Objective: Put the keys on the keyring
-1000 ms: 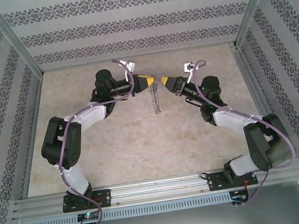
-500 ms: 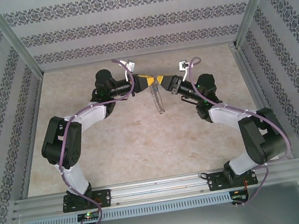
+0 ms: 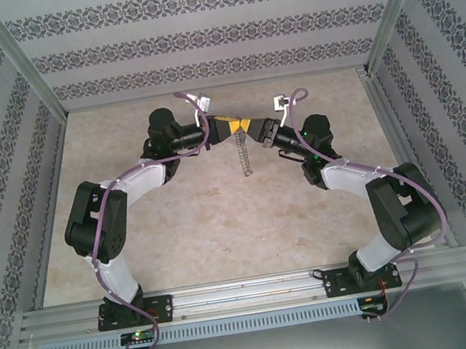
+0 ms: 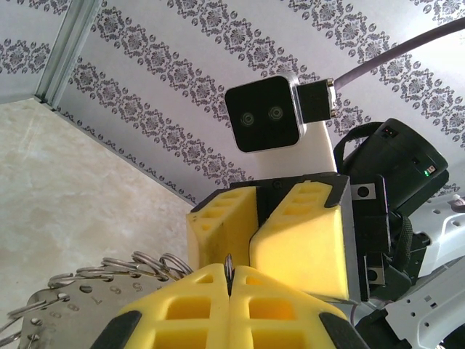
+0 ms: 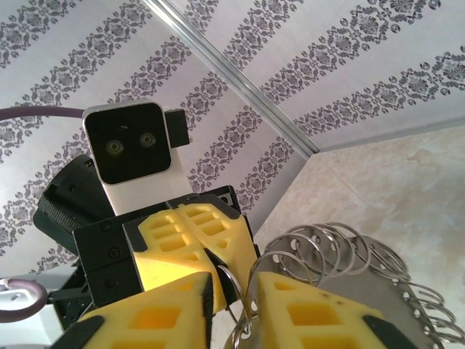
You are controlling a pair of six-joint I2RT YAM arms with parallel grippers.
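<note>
So, surroundings first: the table (image 3: pixel 179 225) has a beige, marbled-looking top. It's boxed in by walls (image 3: pixel 197 41) papered in grey-and-white patterned stripes, with bare metal posts (image 3: pixel 25 69) running up the corners.

The left pincer (image 4: pixel 229 275) is squeezed fully together. A thin wire ring (image 4: pixel 229 263) is nipped right in the seam between its yellow pads. That ring is part of the keyring (image 3: pixel 244 157), which looks like a flat grey metal strip (image 4: pixel 65 320) stamped with numbers, with a row of wire loops (image 5: pixel 327 243) along one edge.

From above, both pincers meet nose to nose over the table, closer to the far edge than the near one and about midway between the left and right edges. The keyring dangles from the spot where the tips meet. Can't tell whether its lower end touches the tabletop.

The right pincer (image 5: pixel 231 287) isn't fully closed. There's a narrow gap between its pads, and one of the wire loops stands in that gap. Honestly can't tell if the pads are actually pinching the loop or just sitting either side of it. In its own camera, the rest of the loops and the strip fan out just to the right of its fingers.
</note>
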